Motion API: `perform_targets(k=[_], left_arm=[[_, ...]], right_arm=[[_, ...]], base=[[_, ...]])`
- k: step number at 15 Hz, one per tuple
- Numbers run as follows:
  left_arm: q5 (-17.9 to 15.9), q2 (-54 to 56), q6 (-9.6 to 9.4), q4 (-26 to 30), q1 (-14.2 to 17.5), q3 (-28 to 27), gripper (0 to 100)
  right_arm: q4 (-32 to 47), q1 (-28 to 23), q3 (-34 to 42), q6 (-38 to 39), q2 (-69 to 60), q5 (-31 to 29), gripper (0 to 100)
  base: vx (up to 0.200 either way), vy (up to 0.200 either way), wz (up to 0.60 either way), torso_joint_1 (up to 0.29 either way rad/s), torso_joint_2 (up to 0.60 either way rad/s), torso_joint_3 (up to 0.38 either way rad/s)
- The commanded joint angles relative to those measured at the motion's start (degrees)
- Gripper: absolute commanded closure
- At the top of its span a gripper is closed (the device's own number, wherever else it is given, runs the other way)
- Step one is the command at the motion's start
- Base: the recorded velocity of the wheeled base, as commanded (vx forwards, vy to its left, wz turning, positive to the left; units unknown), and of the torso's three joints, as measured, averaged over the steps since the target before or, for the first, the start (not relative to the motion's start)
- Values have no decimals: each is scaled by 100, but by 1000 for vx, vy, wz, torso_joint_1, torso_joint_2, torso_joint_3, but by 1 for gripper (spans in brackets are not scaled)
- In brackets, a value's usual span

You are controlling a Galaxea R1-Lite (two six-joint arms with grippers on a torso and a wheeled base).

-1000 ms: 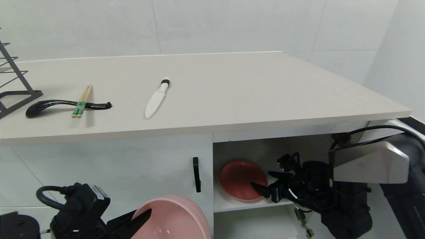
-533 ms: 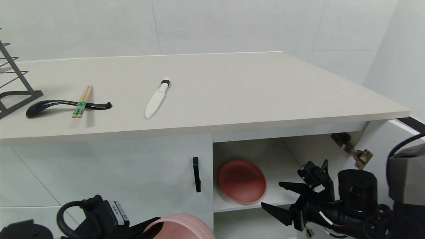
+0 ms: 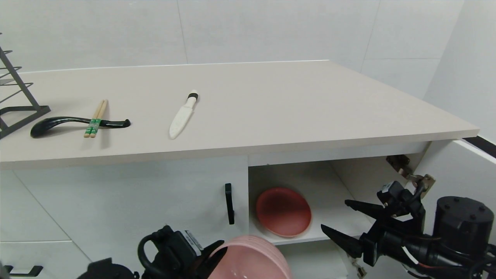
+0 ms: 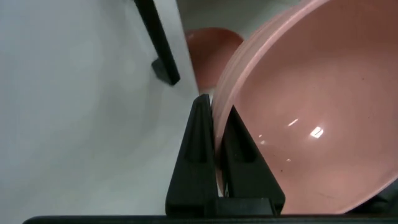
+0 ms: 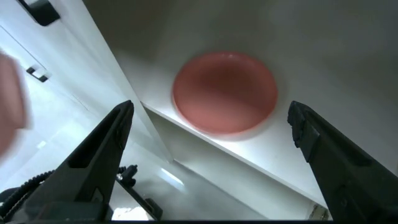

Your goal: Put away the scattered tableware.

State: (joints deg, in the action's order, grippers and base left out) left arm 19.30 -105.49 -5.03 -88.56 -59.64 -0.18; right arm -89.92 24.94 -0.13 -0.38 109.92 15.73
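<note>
My left gripper (image 3: 217,252) is low in front of the cupboard, shut on the rim of a pink bowl (image 3: 252,260). In the left wrist view its fingers (image 4: 202,134) pinch the bowl's wall (image 4: 311,112). A red plate (image 3: 283,212) lies on the shelf inside the open cupboard, also seen as the red plate (image 5: 225,91) ahead of my right gripper (image 5: 208,115). That right gripper (image 3: 334,214) hangs open just outside the shelf's front, to the plate's right, holding nothing. On the countertop lie a black ladle (image 3: 73,123), chopsticks (image 3: 95,118) across it, and a white knife (image 3: 183,115).
A dark wire rack (image 3: 15,97) stands at the counter's far left. The left cupboard door with its black handle (image 3: 229,203) is closed. The right door (image 3: 461,162) stands swung open beside my right arm. The shelf (image 3: 333,201) has bare room right of the plate.
The right gripper moved away from the red plate and drew back out of the cupboard to the right. The left gripper carried the pink bowl rightward toward the opening.
</note>
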Motion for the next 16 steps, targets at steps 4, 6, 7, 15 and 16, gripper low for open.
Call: perform_targets(k=[4,6,7,15,16], left_arm=[[575,-868,2,-144,-602,-201,100],[751,-1255,-15,-144,-602,-694,100],[821,-1484,-24,-144,-602,-957,100],[1305,-2653,-393,-144,-110,-2654,100],[1322,-2732,-393,-144,-66,-2803,100]], right_arm=[[-8,-42,5,-6,-155,1,0],[-8,-42,5,-6,-349,1,0],[-8,-42,5,-6,-410,-8,0],[-8,-16,5,-6,-437,-17,0],[-8,-16,5,-6,-463,-17,0]], base=[[0,0,0,0,0,0],[0,0,0,0,0,0],[0,0,0,0,0,0],[0,0,0,0,0,0],[0,0,0,0,0,0]])
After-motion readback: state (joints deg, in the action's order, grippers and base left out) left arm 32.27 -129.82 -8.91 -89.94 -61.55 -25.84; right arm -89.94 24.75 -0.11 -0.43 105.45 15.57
